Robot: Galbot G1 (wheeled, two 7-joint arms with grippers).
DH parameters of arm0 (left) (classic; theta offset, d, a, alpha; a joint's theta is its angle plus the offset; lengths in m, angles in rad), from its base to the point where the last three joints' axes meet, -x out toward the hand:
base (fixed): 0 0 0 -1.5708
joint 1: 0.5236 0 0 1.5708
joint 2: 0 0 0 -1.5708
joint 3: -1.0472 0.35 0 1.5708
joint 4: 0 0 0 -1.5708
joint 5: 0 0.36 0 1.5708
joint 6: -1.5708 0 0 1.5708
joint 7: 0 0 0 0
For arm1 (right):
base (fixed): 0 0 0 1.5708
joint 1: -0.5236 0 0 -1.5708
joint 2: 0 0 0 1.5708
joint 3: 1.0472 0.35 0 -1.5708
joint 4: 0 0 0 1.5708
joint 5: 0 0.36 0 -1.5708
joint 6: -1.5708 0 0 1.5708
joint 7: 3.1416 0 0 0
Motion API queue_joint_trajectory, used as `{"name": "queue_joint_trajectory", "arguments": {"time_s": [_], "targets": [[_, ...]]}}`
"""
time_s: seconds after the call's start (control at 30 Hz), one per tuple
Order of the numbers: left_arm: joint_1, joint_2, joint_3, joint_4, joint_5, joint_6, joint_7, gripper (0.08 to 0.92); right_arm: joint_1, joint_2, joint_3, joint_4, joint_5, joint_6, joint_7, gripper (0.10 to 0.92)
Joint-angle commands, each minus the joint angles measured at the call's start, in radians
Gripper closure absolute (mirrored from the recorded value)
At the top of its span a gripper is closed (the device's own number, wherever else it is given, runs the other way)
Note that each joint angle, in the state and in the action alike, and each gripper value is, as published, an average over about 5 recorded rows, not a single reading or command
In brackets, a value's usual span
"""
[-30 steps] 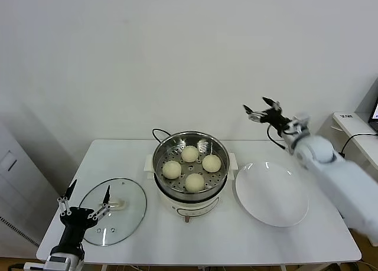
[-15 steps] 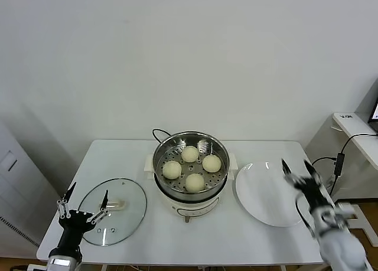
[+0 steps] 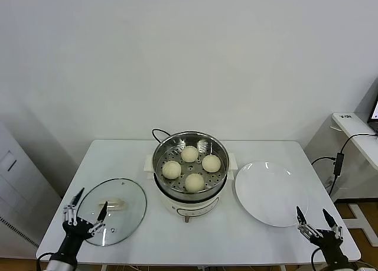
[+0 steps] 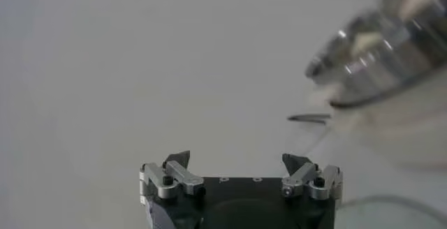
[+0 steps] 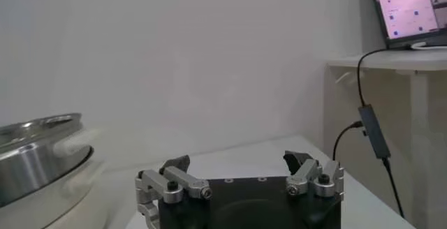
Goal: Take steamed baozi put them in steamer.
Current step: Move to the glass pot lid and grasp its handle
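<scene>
While four baozi [image 3: 190, 166] sit in steamer [image 3: 190, 175], both jaws gape, far off.

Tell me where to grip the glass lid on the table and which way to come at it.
Grip the cream handle at the centre of the glass lid, coming straight down from above. The lid lies flat on the table, so its thin rim offers little hold. The left gripper, open, is nearest.

Black claw [image 5: 237, 164] bodies; silver finger brackets with dark screws; black pointed fingertips [image 4: 178, 158].
</scene>
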Motion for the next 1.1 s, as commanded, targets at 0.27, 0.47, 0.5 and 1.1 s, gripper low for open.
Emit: {"name": "queue_joint_trajectory", "arguments": {"time_s": [0.27,0.47,0.5,1.1], "targets": [[-0.148,0.031,0.021,0.307,0.659,-0.09,-0.201,0.177,-0.099,0.07,0.076,0.048,-0.048,-0.007,-0.015,0.203],[-0.226,0.045,0.03,0.362,0.666,-0.022,-0.217,0.177,-0.097,0.067,0.081,0.044,-0.047,-0.006,-0.018,0.203],[-0.233,0.049,0.032,0.368,0.666,-0.013,-0.217,0.177,-0.098,0.068,0.083,0.044,-0.047,-0.006,-0.018,0.203],[-0.312,0.062,0.071,0.435,0.663,0.078,-0.257,0.177,-0.111,0.078,0.084,0.025,-0.066,0.018,-0.034,0.203]]}}
